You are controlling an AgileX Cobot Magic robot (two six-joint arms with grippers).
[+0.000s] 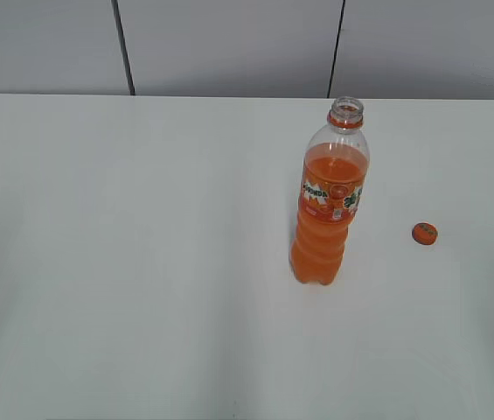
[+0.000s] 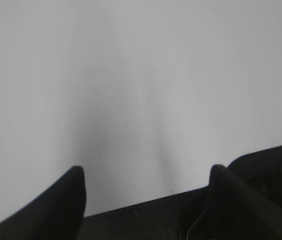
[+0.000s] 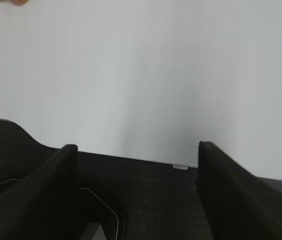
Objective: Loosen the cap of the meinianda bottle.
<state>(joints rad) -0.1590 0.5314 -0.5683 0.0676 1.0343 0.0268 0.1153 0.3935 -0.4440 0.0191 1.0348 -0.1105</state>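
Left gripper [image 2: 145,175] jaws spread wide, nothing between, only bare white table [image 2: 141,75] ahead. Right gripper [image 3: 136,150] also spread wide and empty, table in front; an orange sliver at the top left edge of its view, likely the cap, too cropped to be sure. Neither arm shows in the exterior view, both parked well back.

Meinianda bottle [image 1: 328,206] stands upright right of centre, long axis vertical, orange liquid to above the label, neck open. The cap [image 1: 424,233] is already off, lying flat on the table to the bottle's right, apart from it, not touching.

Judgement: task looks done, cap removed rather than just loosened. If anything more is needed, both things sit on the right arm's side, forward of that claw; right arm is nearer.
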